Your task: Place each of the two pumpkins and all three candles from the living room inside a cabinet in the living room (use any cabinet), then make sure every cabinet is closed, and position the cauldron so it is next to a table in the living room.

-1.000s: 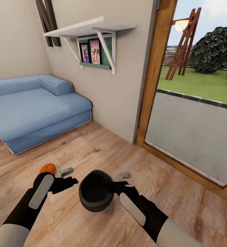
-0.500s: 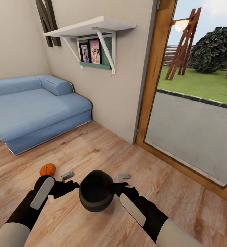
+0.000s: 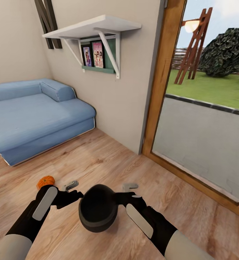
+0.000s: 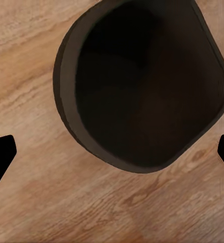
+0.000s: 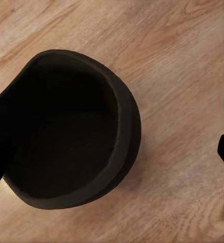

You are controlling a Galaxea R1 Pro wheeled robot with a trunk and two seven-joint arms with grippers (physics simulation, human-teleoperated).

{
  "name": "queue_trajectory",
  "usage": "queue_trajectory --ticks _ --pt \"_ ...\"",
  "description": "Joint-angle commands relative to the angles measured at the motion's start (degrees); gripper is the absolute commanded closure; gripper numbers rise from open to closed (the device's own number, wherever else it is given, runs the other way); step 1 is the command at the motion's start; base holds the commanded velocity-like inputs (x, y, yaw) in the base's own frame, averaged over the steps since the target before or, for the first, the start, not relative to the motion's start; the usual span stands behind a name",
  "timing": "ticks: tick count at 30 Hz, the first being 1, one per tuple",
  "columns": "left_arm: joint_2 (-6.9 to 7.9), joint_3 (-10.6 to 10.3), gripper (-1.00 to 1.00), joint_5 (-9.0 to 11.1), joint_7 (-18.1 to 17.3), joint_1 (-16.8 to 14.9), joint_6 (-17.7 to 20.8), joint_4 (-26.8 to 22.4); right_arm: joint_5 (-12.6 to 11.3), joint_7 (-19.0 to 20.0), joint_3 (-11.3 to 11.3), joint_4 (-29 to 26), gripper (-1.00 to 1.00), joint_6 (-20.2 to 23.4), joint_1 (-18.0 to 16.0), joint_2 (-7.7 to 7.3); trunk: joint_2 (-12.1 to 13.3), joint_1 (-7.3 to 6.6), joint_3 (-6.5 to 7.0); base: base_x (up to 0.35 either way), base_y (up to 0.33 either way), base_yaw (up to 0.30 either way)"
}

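The black cauldron (image 3: 97,208) sits on the wood floor right in front of me, between my two arms, its wide mouth turned up toward the head camera. My left gripper (image 3: 74,190) hovers open at its left side. My right gripper (image 3: 123,192) is open at its right side, one finger touching the rim. In the left wrist view the cauldron (image 4: 142,86) lies ahead of the spread gripper (image 4: 112,152). In the right wrist view the cauldron (image 5: 66,136) lies beside one finger of the open gripper (image 5: 109,157). A small orange pumpkin (image 3: 45,181) rests on the floor just beyond my left forearm.
A blue sofa (image 3: 36,119) stands at the left against the wall. A white wall shelf (image 3: 94,29) with pictures hangs above it. A wood-framed glass door (image 3: 159,90) runs along the right side, with a garden outside. Wood floor stretches ahead between them.
The camera has moved a little, so sofa, shelf and pumpkin sit further left in the picture. The left arm has barely moved, partly covering the pumpkin. Both grippers remain open beside the cauldron.
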Motion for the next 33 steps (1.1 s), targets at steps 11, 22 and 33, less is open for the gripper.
queue_trajectory --ticks 11,22,33 --pt "0.06 -0.17 -1.00 0.24 1.17 -0.03 -0.46 2.32 -0.43 -0.40 0.23 -0.03 -1.00 0.06 -0.05 -0.02 -0.02 0.00 -0.05 0.007 -0.203 0.000" --pt "0.81 -0.12 -1.00 0.16 1.30 -0.03 -0.63 2.42 -0.56 2.34 0.32 0.39 -1.00 0.11 -0.04 0.15 -0.02 0.00 -0.05 0.027 0.020 0.000" --pt "0.96 -0.12 -1.00 0.24 1.22 -0.03 -0.64 2.42 -0.58 6.09 0.32 3.80 -1.00 0.07 -0.23 0.91 -0.02 0.00 -0.05 0.063 0.032 0.000"
